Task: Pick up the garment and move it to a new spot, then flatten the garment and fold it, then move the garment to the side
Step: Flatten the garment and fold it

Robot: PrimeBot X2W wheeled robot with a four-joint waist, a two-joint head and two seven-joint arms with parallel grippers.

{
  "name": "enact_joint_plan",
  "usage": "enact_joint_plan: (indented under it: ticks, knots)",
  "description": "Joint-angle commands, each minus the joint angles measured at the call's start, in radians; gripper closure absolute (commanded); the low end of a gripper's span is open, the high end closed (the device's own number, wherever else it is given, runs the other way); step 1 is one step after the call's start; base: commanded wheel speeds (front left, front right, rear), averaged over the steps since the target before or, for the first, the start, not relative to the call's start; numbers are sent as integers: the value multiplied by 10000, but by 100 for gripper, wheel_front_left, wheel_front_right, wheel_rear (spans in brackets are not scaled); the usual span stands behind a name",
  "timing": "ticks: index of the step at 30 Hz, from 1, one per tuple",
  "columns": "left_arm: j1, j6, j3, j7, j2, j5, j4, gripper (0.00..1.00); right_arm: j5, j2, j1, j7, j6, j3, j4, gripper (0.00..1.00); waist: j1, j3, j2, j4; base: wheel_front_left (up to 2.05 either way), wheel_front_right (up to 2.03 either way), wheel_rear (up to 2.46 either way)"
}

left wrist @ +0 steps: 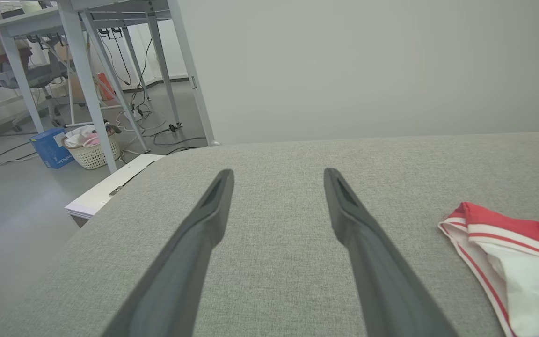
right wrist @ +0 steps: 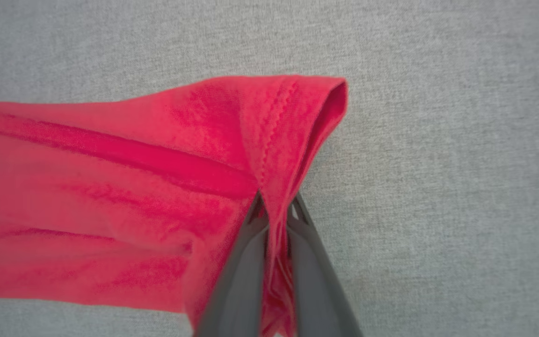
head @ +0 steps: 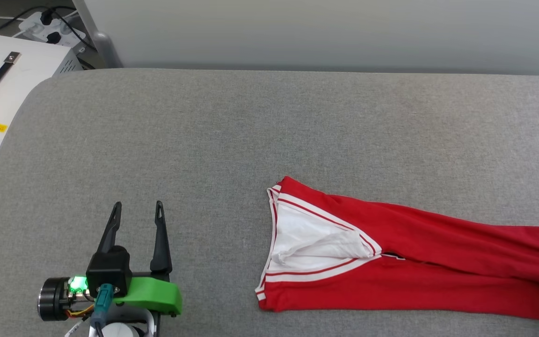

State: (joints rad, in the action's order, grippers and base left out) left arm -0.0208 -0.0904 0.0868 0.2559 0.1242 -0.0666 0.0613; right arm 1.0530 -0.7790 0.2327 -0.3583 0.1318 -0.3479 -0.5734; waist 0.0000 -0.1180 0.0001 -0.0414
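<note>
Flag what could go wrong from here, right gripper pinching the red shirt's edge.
1. The right gripper is shut on a thin fold at the edge of the garment; a pull may slip it free.
2. The garment lies bunched lengthwise, white part exposed at one end; lifting one corner could rope it up rather than flatten it.
3. The left gripper is open and apart from the cloth, so nothing anchors the striped-trim end.

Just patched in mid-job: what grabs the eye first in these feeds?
The red garment lies bunched lengthwise on the right of the grey padded surface, its white-trimmed end toward the middle. The right gripper is shut on its red stitched edge. The left gripper hangs open at lower left.
</note>
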Motion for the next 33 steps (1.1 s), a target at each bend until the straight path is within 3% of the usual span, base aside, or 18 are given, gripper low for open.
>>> enact_joint_plan:
  ticks: [1,5,11,19,25,33]
  knots:
    - [194,84,-47,59,-54,125,33,0,70,-30,95,-98,-11,-15,11,100,0,69,-1,-20,0,0,0]
    - [290,161,-89,59,-111,198,60,0,374,-39,-53,-490,-11,-196,659,100,0,175,-1,-27,0,0,0]
    - [377,282,-90,59,-177,296,100,0,983,1,-243,-1213,-11,-403,2666,100,0,221,-1,-17,0,0,0]
    - [169,401,88,59,-299,425,86,0,431,350,632,-2237,-11,-914,5080,100,0,-56,-1,-177,0,0,0]
    - [-67,490,189,59,-370,432,94,0,-246,1092,1869,-2879,-11,-1846,5423,100,0,-338,-1,-362,0,0,0]
    - [-394,525,280,59,-469,429,38,0,-741,2190,3440,-3105,-11,-3530,4896,100,0,-724,-1,-602,0,0,0]
